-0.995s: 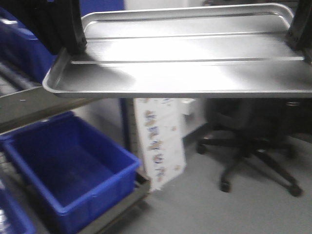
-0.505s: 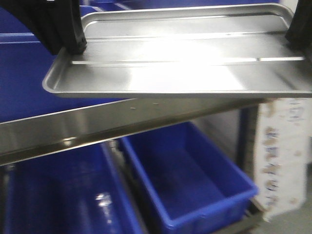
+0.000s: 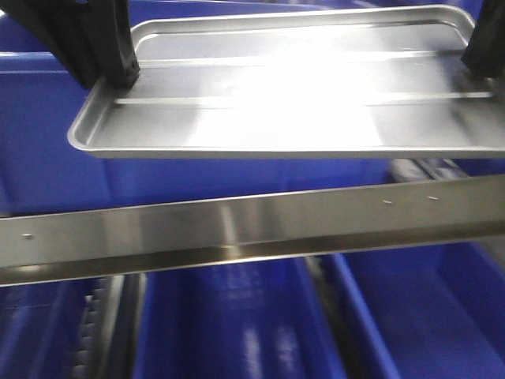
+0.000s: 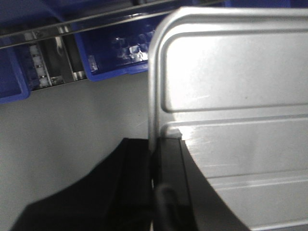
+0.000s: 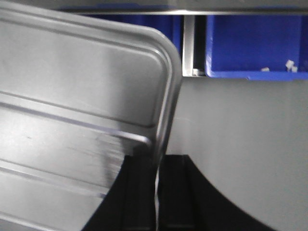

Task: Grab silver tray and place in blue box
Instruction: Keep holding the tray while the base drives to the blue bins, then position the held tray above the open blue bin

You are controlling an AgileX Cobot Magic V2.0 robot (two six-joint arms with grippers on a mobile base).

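Obs: silver tray (image 3: 292, 95) is airborne, held roughly level with its ridged floor up and bare. In the front view it is near the camera and above a steel shelf rail (image 3: 252, 225). The left gripper (image 4: 155, 156) is clamped on the tray's left short rim (its wrist view shows the lip pinched between the two fingers). The right gripper (image 5: 156, 171) is clamped the same way on the right short rim. Grasp and lift therefore count as done. Not done: the placing. The tray sits in no crate, and both wrist views show grey floor (image 4: 72, 125) beyond its ends. Beyond and below it the rack is full of blue crates. There is a blue box (image 3: 229, 332) low under the rail in the middle, a second crate (image 3: 426, 316) to its right, and a blue wall (image 3: 47, 134) on the far upper tier behind the tray. Which one is the target I cannot tell from here. Remaining, as I judge it: carry the tray over an open box, lower both ends together, release both rims. The frames are blurred, so finer contact detail is unreadable.
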